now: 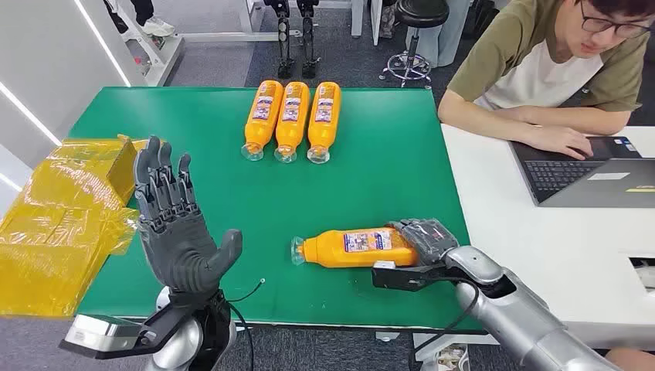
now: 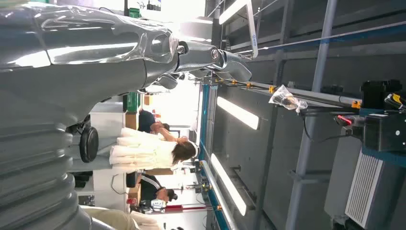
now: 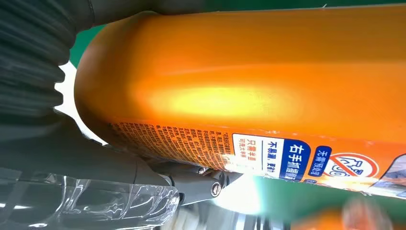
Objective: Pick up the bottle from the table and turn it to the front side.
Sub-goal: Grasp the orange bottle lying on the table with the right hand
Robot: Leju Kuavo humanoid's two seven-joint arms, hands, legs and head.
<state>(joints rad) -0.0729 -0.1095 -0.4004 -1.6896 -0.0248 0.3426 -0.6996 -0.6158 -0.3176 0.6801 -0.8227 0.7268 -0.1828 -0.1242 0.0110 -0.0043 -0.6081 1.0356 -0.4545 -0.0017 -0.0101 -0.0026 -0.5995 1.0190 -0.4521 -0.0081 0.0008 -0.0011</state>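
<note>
Orange bottle [image 1: 355, 247], white-blue label; green table [image 1: 386, 170]; yellow wrapped packages [image 1: 62, 224]; dark grey right hand [image 1: 425, 236].

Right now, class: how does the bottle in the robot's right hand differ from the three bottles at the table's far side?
The held bottle is crosswise in the air near the front edge, gripped by the right hand; the three bottles lie side by side, caps toward the robot, untouched. All are orange and labelled.

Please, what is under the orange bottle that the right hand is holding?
The green table is under the bottle, which is held sideways above it. The right hand covers its base end, so whether fingers reach under it cannot be seen.
</note>
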